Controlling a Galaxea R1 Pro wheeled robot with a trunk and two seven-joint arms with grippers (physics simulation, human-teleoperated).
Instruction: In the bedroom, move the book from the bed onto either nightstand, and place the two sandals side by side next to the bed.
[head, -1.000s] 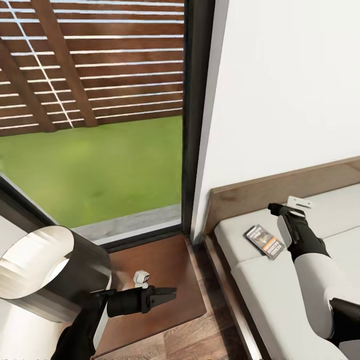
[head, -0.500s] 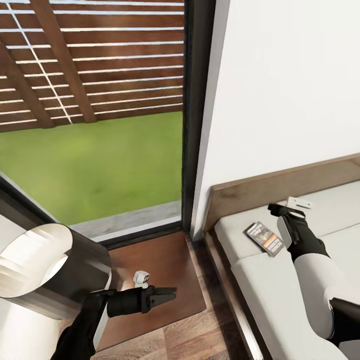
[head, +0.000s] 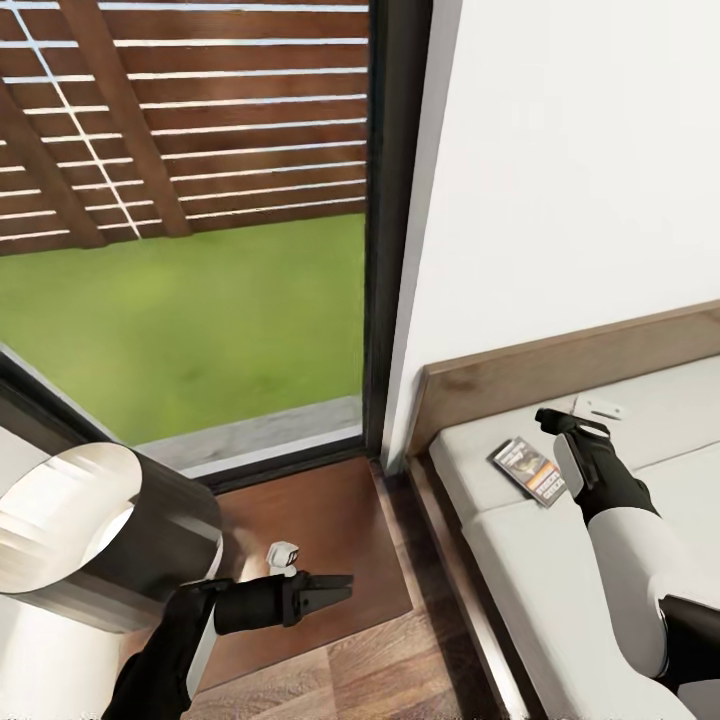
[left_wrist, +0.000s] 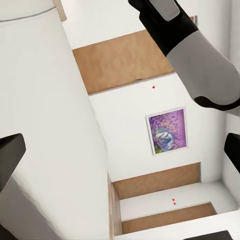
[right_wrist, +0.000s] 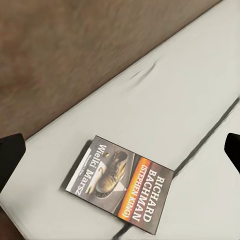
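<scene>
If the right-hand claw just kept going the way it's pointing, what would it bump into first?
Probably the white mattress, close beside the book lying flat on it. The right gripper has its jaws spread above the book, so depth is hard to judge.

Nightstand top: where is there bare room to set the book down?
The glossy reddish-brown wooden nightstand is bare between the window frame and the bed's dark frame. Its other side is crowded by the cylindrical lamp shade, with the left end effector over the near part.

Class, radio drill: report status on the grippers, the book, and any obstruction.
Right gripper open above the book, not touching. Book flat on the bed near the headboard. Left gripper open over the nightstand. Nothing between gripper and book.
</scene>
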